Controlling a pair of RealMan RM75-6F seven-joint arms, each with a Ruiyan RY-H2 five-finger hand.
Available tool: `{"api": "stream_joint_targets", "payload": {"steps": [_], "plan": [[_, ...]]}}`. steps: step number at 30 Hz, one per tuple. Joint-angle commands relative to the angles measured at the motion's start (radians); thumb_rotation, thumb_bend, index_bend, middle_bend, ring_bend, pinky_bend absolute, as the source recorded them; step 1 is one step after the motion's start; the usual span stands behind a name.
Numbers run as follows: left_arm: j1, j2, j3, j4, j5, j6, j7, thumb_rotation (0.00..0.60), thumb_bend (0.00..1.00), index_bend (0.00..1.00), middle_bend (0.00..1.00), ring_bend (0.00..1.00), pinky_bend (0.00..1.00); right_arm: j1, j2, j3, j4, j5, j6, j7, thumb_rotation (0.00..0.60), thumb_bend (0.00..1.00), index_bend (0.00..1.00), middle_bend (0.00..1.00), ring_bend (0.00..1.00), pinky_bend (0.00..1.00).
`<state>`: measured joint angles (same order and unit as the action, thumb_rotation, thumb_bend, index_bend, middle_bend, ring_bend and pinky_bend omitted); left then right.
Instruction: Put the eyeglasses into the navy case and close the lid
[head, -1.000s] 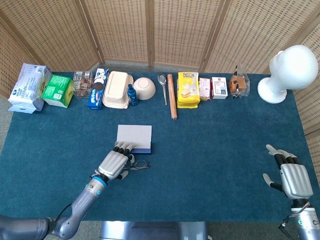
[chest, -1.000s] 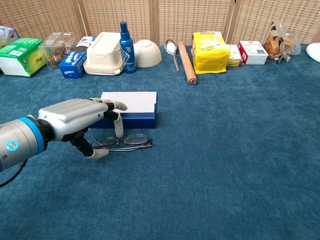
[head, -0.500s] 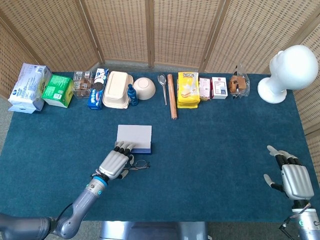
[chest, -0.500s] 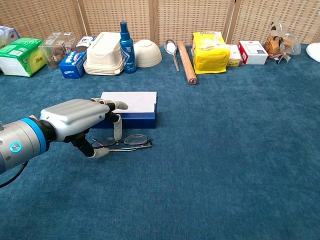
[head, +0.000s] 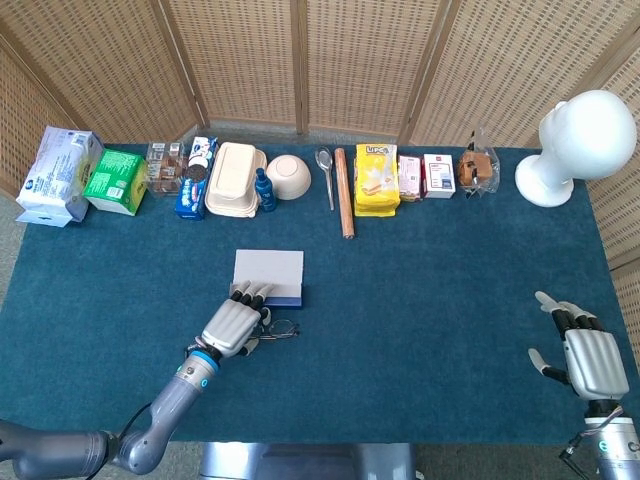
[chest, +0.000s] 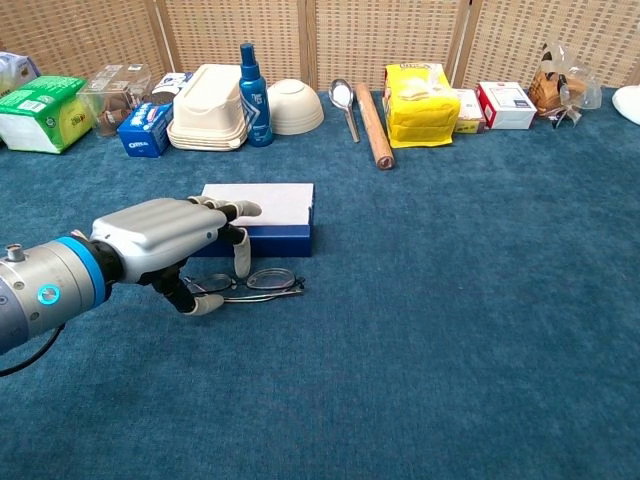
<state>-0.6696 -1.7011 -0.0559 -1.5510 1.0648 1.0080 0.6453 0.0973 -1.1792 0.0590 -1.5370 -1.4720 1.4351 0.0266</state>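
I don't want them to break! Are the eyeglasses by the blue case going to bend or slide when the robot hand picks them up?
The eyeglasses look thin-wired, so they probably bend easily and weigh little. They lie flat on the fuzzy cloth, so they likely won't slide, but are hard to get under. The left robot hand hovers over them.

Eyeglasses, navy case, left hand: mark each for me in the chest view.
Eyeglasses (chest: 268, 281), chest view, on the right-side lens.
Navy case (chest: 275, 203), chest view, on the pale closed lid.
Left hand (chest: 165, 232), chest view, on the back of the hand.
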Motion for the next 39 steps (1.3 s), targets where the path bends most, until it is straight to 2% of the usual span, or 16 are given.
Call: {"api": "stream_joint_targets", "payload": {"steps": [1, 15, 25, 39], "plan": [[-0.005, -0.006, 0.001, 0.006, -0.001, -0.002, 0.006, 0.600, 0.33, 0.39, 0.02, 0.00, 0.00, -0.001, 0.000, 0.000, 0.001, 0.000, 0.001, 0.002, 0.600, 0.27, 0.16, 0.30, 0.21, 0.28], [-0.008, -0.009, 0.017, 0.005, 0.042, 0.017, 0.007, 0.600, 0.41, 0.56, 0.05, 0.00, 0.00, -0.010, 0.002, 0.005, 0.003, -0.001, 0.017, 0.023, 0.600, 0.27, 0.17, 0.31, 0.22, 0.29], [-0.003, -0.009, 0.032, 0.012, 0.055, 0.022, 0.014, 0.600, 0.45, 0.59, 0.06, 0.00, 0.00, -0.016, 0.005, 0.007, -0.003, -0.002, 0.025, 0.033, 0.600, 0.27, 0.18, 0.31, 0.22, 0.29], [0.013, 0.023, 0.028, -0.015, 0.100, 0.058, -0.020, 0.600, 0.47, 0.62, 0.09, 0.00, 0.00, -0.014, 0.001, 0.011, -0.001, -0.006, 0.028, 0.034, 0.600, 0.27, 0.18, 0.31, 0.22, 0.29]]}}
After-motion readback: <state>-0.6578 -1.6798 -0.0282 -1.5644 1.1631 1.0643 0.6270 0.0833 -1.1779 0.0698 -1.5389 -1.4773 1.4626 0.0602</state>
